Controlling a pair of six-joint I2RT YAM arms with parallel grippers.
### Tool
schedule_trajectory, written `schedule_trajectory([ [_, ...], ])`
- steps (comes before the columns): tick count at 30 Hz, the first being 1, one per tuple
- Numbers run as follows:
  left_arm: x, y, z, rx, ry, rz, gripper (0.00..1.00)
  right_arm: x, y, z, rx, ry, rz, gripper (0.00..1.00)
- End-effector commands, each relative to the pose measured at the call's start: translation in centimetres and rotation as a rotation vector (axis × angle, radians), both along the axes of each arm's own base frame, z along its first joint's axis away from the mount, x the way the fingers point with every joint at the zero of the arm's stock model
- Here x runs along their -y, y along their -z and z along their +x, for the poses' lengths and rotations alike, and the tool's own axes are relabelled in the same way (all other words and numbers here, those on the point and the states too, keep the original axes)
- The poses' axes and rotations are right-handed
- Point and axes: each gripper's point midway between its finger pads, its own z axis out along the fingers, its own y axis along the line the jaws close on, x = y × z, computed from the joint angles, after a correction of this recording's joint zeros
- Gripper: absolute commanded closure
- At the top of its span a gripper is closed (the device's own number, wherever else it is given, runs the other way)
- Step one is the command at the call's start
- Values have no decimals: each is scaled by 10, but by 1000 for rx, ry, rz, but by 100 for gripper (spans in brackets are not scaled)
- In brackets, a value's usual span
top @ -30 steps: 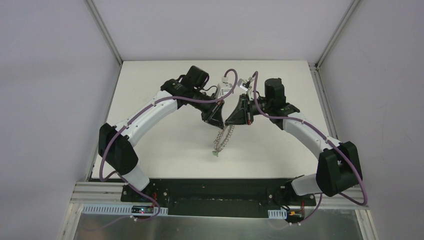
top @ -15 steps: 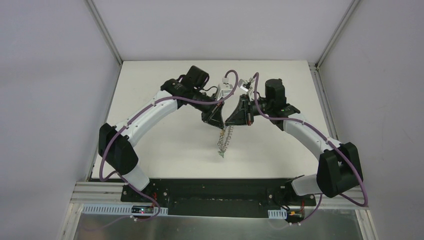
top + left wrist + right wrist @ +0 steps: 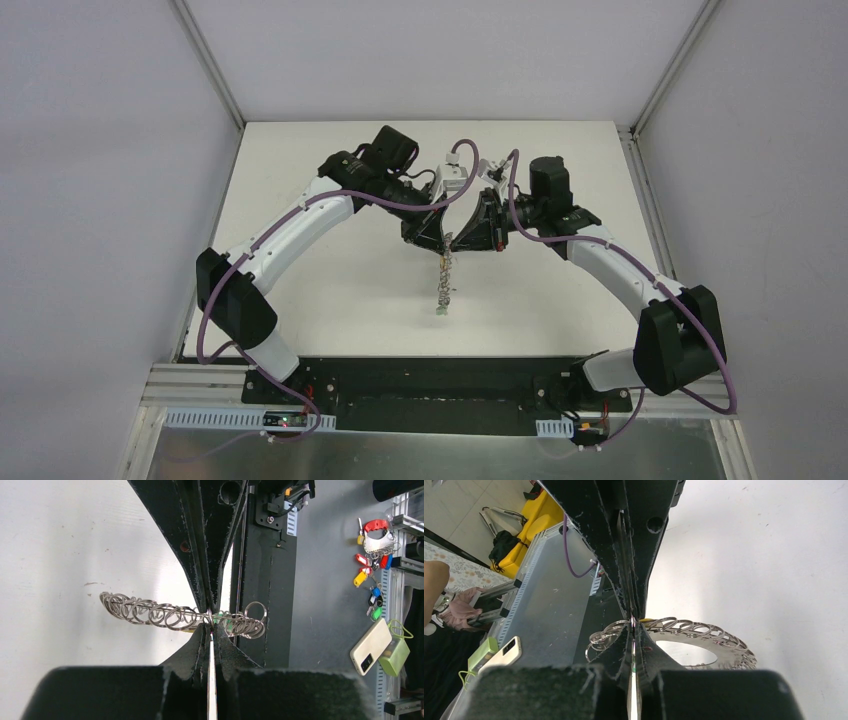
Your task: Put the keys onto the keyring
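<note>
Over mid-table the left gripper point(image 3: 436, 238) and right gripper point(image 3: 463, 238) meet tip to tip, each pinched tight on the keyring point(image 3: 446, 278) – it hangs edge-on between them toward the near side – green key point(image 3: 441, 310) at its near end

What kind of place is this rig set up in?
Probably a robotics lab test cell: a white table walled by plain panels on aluminium framing, a left arm and right arm bolted at its near edge, and bunches of tagged keys lying near a phone.
</note>
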Motion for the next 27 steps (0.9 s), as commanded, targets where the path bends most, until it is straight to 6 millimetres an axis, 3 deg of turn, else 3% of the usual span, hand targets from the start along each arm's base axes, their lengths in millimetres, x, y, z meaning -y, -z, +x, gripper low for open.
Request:
schedule_trajectory([
  [1,2,-29,3,68,38,-79,100,5,1,-4,5,-15,-7,100],
  [16,6,-28,10,85,30,-76,100,3,9,-13,-13,-54,-19,100],
  [27,2,-13,5,56,45,-56,100,4,-4,-15,23,-51,-20,96],
])
